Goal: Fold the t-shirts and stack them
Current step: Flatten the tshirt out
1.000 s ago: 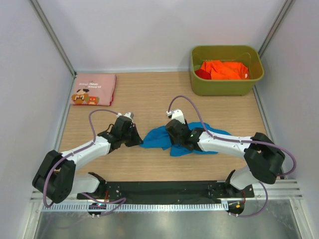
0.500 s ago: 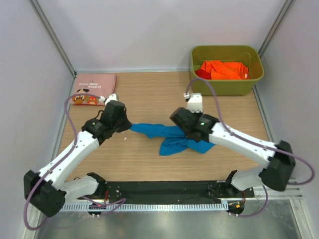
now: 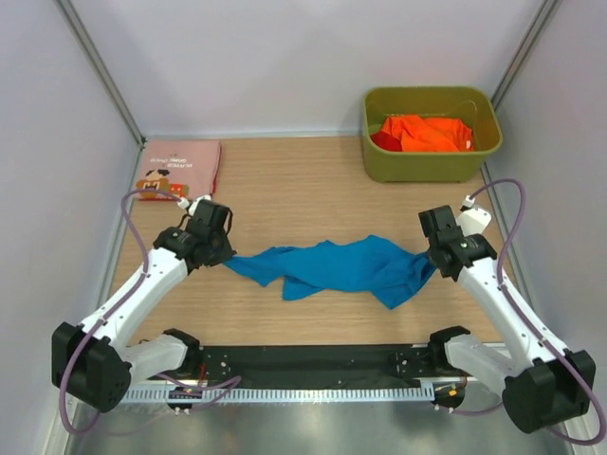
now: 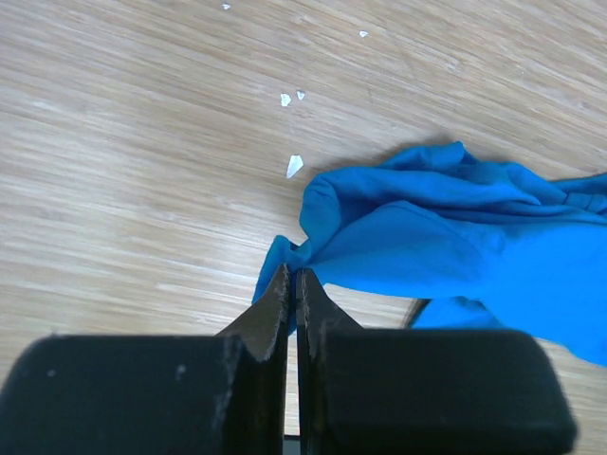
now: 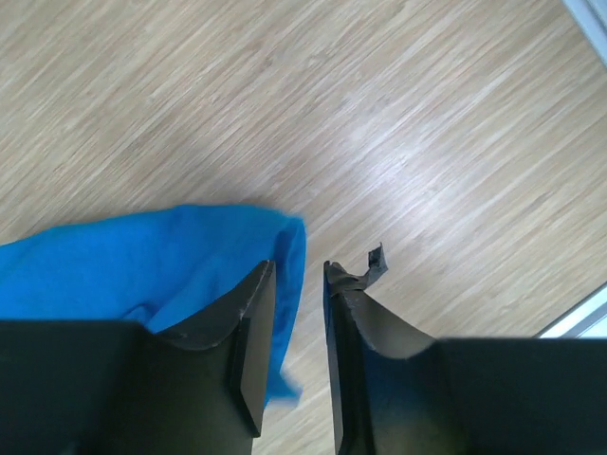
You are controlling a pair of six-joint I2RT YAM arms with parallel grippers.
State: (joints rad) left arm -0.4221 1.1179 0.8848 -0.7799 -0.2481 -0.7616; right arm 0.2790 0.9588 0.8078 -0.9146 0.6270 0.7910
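Note:
The bright blue t-shirt [image 3: 341, 265] lies stretched in a crumpled band across the table between my two grippers. My left gripper [image 3: 226, 254] is shut on its left end; the left wrist view shows the jaws [image 4: 295, 275] pinched on a fold of the blue cloth [image 4: 427, 246]. My right gripper [image 3: 432, 261] is at the shirt's right end with its jaws apart [image 5: 299, 270]; the blue cloth's edge [image 5: 123, 261] hangs loosely in the gap against the left finger. The pink printed t-shirt [image 3: 178, 169] lies folded at the far left. Orange [image 3: 432, 133] and red [image 3: 384, 140] shirts lie in the bin.
The olive-green bin [image 3: 432, 169] stands at the far right corner. Small white flecks [image 4: 294, 166] lie on the wood near the left gripper. Grey walls close in the table on the left, back and right.
Both grippers have moved apart, the left to the left and the right far to the right, pulling the bunched blue shirt out into a long band. The right jaws now stand open.

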